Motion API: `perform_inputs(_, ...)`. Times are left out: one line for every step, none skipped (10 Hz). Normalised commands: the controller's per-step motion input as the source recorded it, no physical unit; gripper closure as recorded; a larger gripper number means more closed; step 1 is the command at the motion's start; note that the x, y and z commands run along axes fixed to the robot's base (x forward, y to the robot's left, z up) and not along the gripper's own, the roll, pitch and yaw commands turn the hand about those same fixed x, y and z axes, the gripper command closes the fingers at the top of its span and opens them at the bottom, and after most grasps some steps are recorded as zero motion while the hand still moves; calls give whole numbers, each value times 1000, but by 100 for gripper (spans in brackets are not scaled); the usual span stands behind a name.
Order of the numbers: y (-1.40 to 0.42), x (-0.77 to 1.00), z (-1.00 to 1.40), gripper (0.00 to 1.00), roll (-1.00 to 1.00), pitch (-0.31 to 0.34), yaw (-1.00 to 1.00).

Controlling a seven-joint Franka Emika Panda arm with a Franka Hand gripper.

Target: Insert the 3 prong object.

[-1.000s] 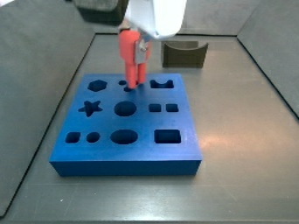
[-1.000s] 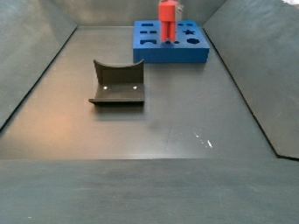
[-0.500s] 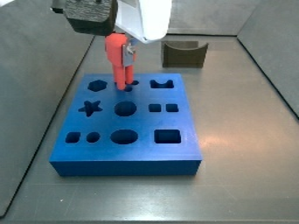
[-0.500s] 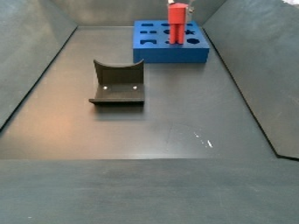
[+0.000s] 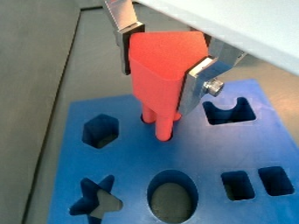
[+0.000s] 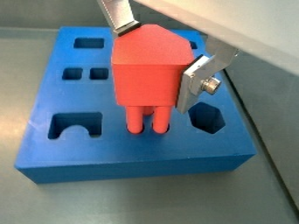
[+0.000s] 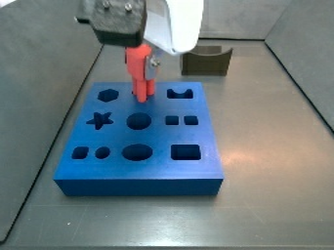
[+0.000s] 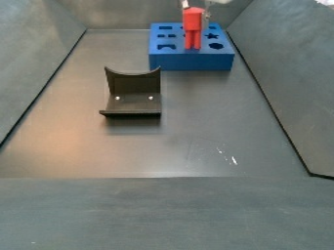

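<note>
The 3 prong object [image 5: 163, 74] is a red piece with a blocky body and parallel prongs pointing down. It also shows in a wrist view [image 6: 149, 70] and in both side views [image 7: 139, 70] [image 8: 192, 24]. My gripper [image 5: 162, 61] [image 6: 158, 57] [image 7: 140, 61] is shut on its body, silver fingers [image 5: 201, 74] on either side. It holds the piece upright over the far row of the blue block [image 7: 144, 146] [image 8: 192, 54] [image 6: 128, 153], between the hexagon hole [image 5: 101, 131] and the arch hole [image 5: 228, 109]. The prong tips are at the block's top face, just going into the holes.
The blue block has star, round, square and slot holes [image 7: 137, 121]. A dark olive curved holder [image 7: 206, 61] [image 8: 131, 93] stands on the floor apart from the block. Grey walls close in the floor at the sides and back.
My gripper, with the red piece in it, has shifted sideways along the block's far row, toward the hexagon hole and then a little back. The block has shifted slightly toward its hexagon-hole side; the holder has not moved.
</note>
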Motion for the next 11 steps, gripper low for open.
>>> perform_inputs(0, -131, -343, 100, 77, -100, 289)
perform_inputs(0, 0, -343, 100, 89, -29, 171)
perform_inputs(-86, 0, -351, 100, 111, -11, 0)
perform_inputs(-69, 0, -366, 100, 107, 0, -97)
perform_inputs(-49, 0, -400, 100, 81, 0, -226)
perform_inputs(-31, 0, -417, 100, 74, -3, -234)
perform_inputs(0, -49, -340, 100, 103, -14, -91)
perform_inputs(-46, -200, -334, 100, 177, -77, 0)
perform_inputs(0, -89, -220, 100, 0, -97, 0)
perform_inputs(0, -20, -57, 100, -69, -93, 0)
perform_inputs(0, 0, 0, 100, 0, 0, 0)
